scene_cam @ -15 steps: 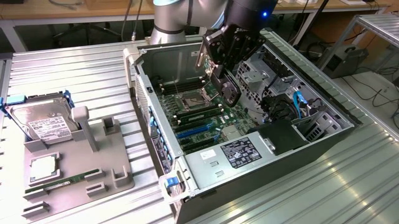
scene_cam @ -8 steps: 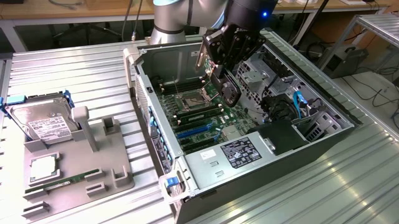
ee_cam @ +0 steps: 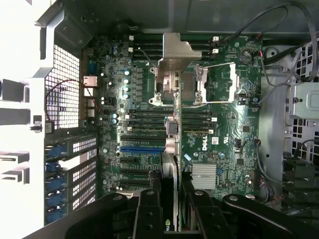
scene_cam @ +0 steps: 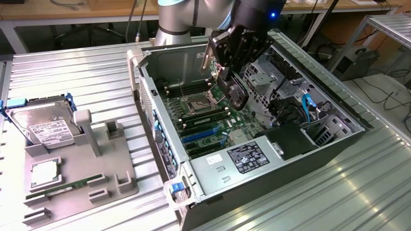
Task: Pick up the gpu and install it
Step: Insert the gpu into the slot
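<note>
1. Well apart from the gripper point(scene_cam: 230, 72), toward the exterior view's left: a grey parts tray point(scene_cam: 119, 163) holds a hard drive point(scene_cam: 46, 127) and a green memory stick point(scene_cam: 64, 185).
2. An open computer case point(scene_cam: 146, 86) lies on its side. Its motherboard point(scene_cam: 215, 122) faces up, directly beneath the gripper.
3. The blue expansion slots point(scene_cam: 199, 137) sit below the gripper, a little toward the exterior view's left. Nothing is seated in them, and they are apart from the card.
4. The gripper's fingers point(ee_cam: 149, 209) are clamped on the gpu point(scene_cam: 236, 96), one on each face of the board. The card hangs under the jaws inside the case, clear of the motherboard. Its round fan faces the exterior camera.
5. In the wrist view the gpu point(ee_cam: 174, 144) shows edge-on as a thin line. It runs from between the fingers out to its silver bracket point(ee_cam: 177, 55), passing beside the CPU socket point(ee_cam: 219, 84).
6. Key relation: in the wrist view that edge line runs across the blue expansion slots point(ee_cam: 142, 148), not along them. Judged carried over the board but not yet lined up with a slot. How far its long axis tilts, I cannot tell.
7. Toward the exterior view's right of the gripper: the power supply point(scene_cam: 247, 159) and a blue cable point(scene_cam: 307, 103), both apart from the card.
</note>
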